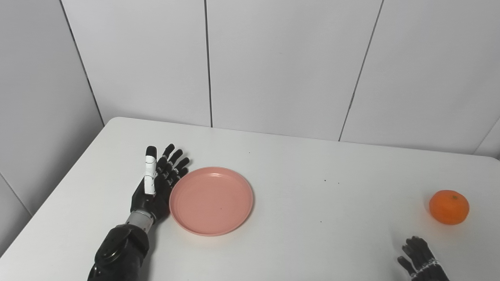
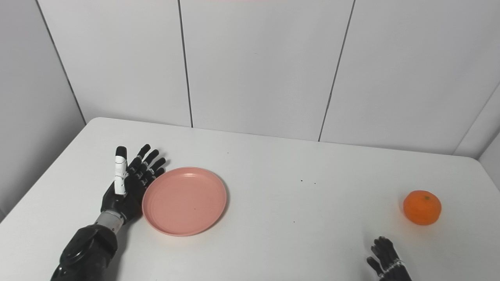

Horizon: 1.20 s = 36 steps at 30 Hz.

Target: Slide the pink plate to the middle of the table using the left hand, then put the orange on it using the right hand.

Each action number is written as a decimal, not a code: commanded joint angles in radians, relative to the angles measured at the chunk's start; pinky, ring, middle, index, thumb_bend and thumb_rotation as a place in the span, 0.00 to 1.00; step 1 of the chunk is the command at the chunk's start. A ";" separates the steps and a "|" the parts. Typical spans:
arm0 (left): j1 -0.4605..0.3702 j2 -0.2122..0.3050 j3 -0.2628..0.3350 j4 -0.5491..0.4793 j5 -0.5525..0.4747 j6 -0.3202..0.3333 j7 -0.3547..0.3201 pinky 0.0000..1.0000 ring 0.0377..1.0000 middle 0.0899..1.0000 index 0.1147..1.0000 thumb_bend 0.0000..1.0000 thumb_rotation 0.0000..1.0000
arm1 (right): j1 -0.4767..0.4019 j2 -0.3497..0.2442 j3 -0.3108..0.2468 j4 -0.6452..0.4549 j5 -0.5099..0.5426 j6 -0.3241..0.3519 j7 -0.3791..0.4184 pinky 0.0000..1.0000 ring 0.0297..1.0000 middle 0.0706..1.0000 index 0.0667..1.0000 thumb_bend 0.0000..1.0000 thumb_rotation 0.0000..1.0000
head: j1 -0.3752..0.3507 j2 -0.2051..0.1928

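A round pink plate (image 1: 211,200) lies flat on the white table (image 1: 312,175), left of centre, with nothing on it. My left hand (image 1: 156,183) stands edge-on against the plate's left rim, fingers straight and spread, holding nothing. An orange (image 1: 449,207) rests on the table at the far right. My right hand (image 1: 420,257) pokes in at the bottom right, below and left of the orange and apart from it. Only part of the hand shows, the fingers slightly curled.
White wall panels (image 1: 273,66) rise behind the table's far edge. The table's left edge runs diagonally close to my left arm (image 1: 119,253). A few dark specks dot the tabletop between plate and orange.
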 commanded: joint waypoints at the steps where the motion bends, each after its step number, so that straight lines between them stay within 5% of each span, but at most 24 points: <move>1: -0.013 0.002 -0.001 -0.035 0.011 -0.006 0.011 1.00 0.95 0.99 1.00 0.92 0.94 | 0.010 0.007 0.020 0.022 -0.013 0.067 -0.002 0.91 0.94 0.92 0.90 0.84 0.84 | -0.004 0.003; 14: -0.019 -0.037 -0.005 -0.053 0.017 0.026 0.058 1.00 0.97 0.97 1.00 0.92 0.92 | 0.011 0.024 0.050 -0.018 -0.049 0.092 -0.033 0.89 0.92 0.91 0.87 0.88 0.83 | -0.109 0.068; 36: -0.014 -0.126 -0.070 -0.077 0.062 0.042 0.121 1.00 0.96 0.95 1.00 0.92 0.92 | -0.001 0.049 0.073 -0.073 -0.090 0.158 -0.064 0.88 0.92 0.91 0.86 0.90 0.85 | -0.144 0.113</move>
